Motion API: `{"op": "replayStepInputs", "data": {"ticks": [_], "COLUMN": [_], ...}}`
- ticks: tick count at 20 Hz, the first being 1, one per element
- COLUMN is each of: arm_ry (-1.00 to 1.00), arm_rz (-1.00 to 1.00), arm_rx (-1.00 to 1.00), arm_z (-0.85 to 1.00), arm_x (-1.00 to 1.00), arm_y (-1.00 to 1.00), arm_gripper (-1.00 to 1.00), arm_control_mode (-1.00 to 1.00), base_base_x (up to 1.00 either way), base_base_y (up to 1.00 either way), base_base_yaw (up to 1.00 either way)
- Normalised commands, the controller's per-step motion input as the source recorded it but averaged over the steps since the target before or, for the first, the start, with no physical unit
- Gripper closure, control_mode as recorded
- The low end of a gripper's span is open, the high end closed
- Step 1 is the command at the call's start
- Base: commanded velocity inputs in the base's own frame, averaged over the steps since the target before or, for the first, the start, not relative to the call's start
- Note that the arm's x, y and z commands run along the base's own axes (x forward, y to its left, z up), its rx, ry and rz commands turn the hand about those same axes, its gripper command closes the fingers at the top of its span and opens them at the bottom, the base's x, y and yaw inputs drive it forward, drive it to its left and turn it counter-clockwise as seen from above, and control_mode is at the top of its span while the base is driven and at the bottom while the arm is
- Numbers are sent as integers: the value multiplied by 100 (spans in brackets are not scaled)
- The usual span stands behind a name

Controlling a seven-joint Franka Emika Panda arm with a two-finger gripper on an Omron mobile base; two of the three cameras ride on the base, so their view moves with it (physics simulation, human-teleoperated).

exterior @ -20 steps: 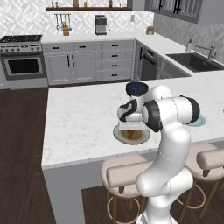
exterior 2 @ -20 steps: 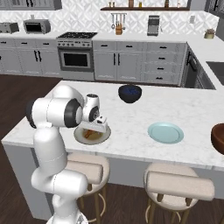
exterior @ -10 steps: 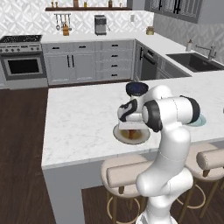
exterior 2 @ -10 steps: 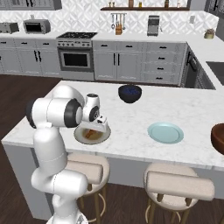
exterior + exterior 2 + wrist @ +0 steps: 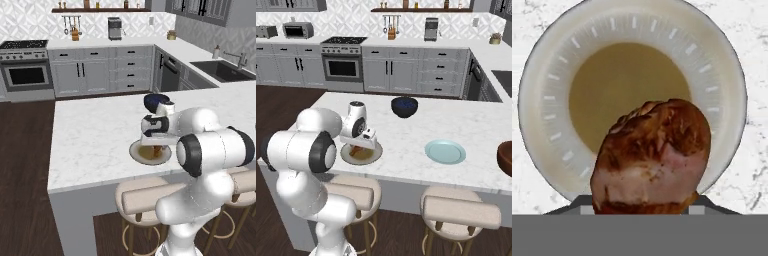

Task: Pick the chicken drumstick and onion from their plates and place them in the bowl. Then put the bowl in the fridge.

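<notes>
The gripper [image 5: 158, 148] is pinching the chicken drumstick [image 5: 652, 157] between its fingers and hanging just above the beige-grey plate [image 5: 542, 95] near the front edge of the white marble counter [image 5: 95, 135]. The pale blue plate [image 5: 445, 151] is sitting further along that edge, the wooden bowl [image 5: 504, 158] at the counter's right end.
</notes>
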Motion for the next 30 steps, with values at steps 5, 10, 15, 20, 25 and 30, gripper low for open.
{"op": "replayStepInputs", "data": {"ticks": [5, 10, 15, 20, 25, 30], "arm_ry": [-15, -20, -15, -5, 0, 2], "arm_rz": [2, 0, 0, 0, 0, 0], "arm_rx": [0, 0, 0, 0, 1, 4], "arm_z": [92, 81, 71, 56, 65, 69], "arm_x": [-100, -91, -52, -64, -84, -67], "arm_y": [-5, 4, 1, 0, 3, 5], "arm_gripper": [100, 100, 100, 100, 100, 100], "arm_control_mode": [-100, -100, -100, -100, -100, -100], "base_base_x": [0, 0, 0, 0, 0, 0], "base_base_y": [0, 0, 0, 0, 0, 0], "base_base_yaw": [0, 0, 0, 0, 0, 0]}}
